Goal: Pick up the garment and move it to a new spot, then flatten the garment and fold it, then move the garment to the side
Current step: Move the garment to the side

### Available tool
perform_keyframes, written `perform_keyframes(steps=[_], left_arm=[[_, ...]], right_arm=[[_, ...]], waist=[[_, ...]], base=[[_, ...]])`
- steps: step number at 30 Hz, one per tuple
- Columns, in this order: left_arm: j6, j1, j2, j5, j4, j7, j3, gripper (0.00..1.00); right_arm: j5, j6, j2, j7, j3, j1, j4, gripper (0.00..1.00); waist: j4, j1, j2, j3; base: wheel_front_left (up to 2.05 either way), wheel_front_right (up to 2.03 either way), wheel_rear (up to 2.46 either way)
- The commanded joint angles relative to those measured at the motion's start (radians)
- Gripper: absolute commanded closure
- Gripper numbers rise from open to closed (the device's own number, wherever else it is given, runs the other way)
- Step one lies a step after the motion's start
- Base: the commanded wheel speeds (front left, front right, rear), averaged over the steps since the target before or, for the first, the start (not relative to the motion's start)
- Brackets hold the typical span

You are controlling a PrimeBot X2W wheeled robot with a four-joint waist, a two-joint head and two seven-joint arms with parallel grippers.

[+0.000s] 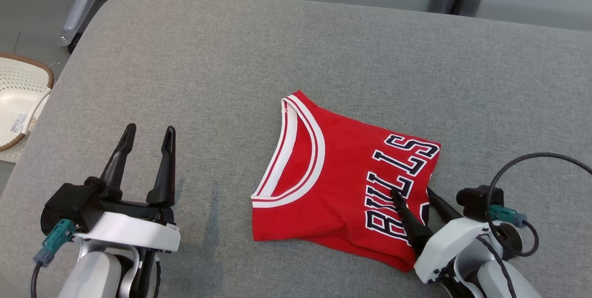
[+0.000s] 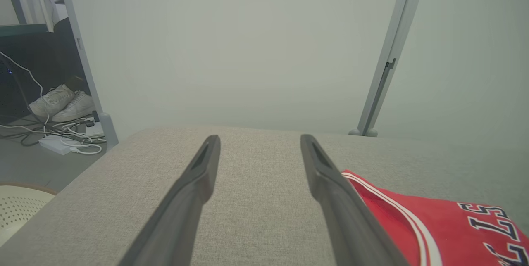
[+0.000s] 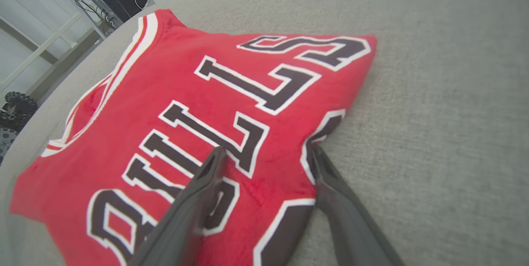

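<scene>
**Folded jersey right of centre; both grippers open**

We note the red jersey (image 1: 333,182) folded into a compact block, lying flat on the grey padded table (image 1: 296,48), right of centre. Its white collar trim faces left and the "BULLS" lettering runs along the right.

The right gripper (image 1: 412,192) sits at the jersey's near right edge, jaws spread wide. One finger lies over the lettering, the other on the pad just beside the cloth edge.

The left gripper (image 1: 151,127) hovers well apart to the left, jaws wide and empty. A white basket (image 1: 18,99) stands off the table's left side.
</scene>
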Motion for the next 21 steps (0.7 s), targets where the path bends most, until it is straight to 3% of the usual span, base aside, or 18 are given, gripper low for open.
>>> perform_keyframes(steps=[1,2,3,4,13,21], left_arm=[[-0.008,-0.021,-0.003,0.007,0.006,-0.006,0.005,0.0],[-0.009,-0.021,-0.003,0.008,0.007,-0.006,0.007,0.0],[-0.008,-0.021,-0.003,0.01,0.008,-0.008,0.009,0.0],[-0.008,-0.023,-0.003,0.01,0.009,-0.009,0.011,0.0],[-0.01,-0.006,0.011,0.024,0.001,-0.011,0.025,0.0],[0.004,0.03,0.037,0.023,-0.031,0.003,0.035,0.0]], right_arm=[[0.024,0.001,-0.006,0.018,0.027,-0.002,0.025,0.15],[0.035,0.001,-0.013,0.016,0.036,-0.007,0.032,0.56],[0.043,0.001,-0.02,0.013,0.045,-0.013,0.036,0.7],[0.053,0.001,-0.026,0.008,0.053,-0.018,0.039,1.0],[0.091,0.0,-0.1,-0.011,0.105,-0.029,0.023,1.0],[0.058,0.0,-0.173,-0.017,0.096,0.024,-0.034,1.0]], waist=[[-0.001,0.0,-0.0001,0.002],[-0.002,0.0,-0.0001,0.002],[-0.003,0.0,-0.0001,0.002],[-0.005,0.0,-0.0001,0.0],[-0.07,0.0,-0.0001,-0.026],[-0.214,0.0,-0.0001,-0.054]], base=[[0.0,0.0,0.0],[0.0,0.0,0.0],[0.0,0.0,0.0],[0.0,0.0,0.0],[0.0,0.0,0.0],[0.0,0.0,0.0]])
